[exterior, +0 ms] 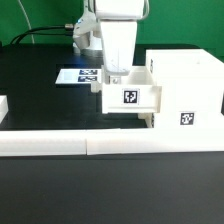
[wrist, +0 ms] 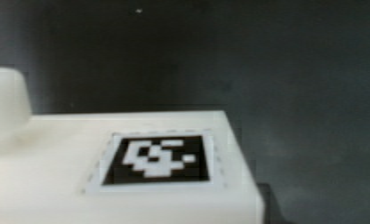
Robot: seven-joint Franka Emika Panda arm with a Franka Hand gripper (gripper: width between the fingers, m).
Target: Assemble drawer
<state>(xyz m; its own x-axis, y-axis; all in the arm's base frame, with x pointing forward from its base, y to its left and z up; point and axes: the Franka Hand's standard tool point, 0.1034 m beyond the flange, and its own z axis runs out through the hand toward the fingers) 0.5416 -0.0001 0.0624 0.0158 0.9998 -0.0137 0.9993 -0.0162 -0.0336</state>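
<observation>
The drawer's housing (exterior: 185,95) is a tall white box with a tag, at the exterior view's right. A small white tray (exterior: 131,97) with a tag on its near wall sits against the housing's left side, raised a little off the table. My gripper (exterior: 117,74) comes straight down from above. Its white fingers are close together on the tray's upper edge, so it appears shut on the tray. The wrist view shows the tray's tagged wall (wrist: 159,160) very close, with a rounded white part (wrist: 1,100) beside it. My fingers are hidden there. A second tray is closed below the first, with only its handle in view.
Long low white border strips (exterior: 70,145) run along the front of the black table. The marker board (exterior: 78,76) lies flat behind the tray, at the exterior view's left. A white piece (exterior: 3,105) shows at the far left edge.
</observation>
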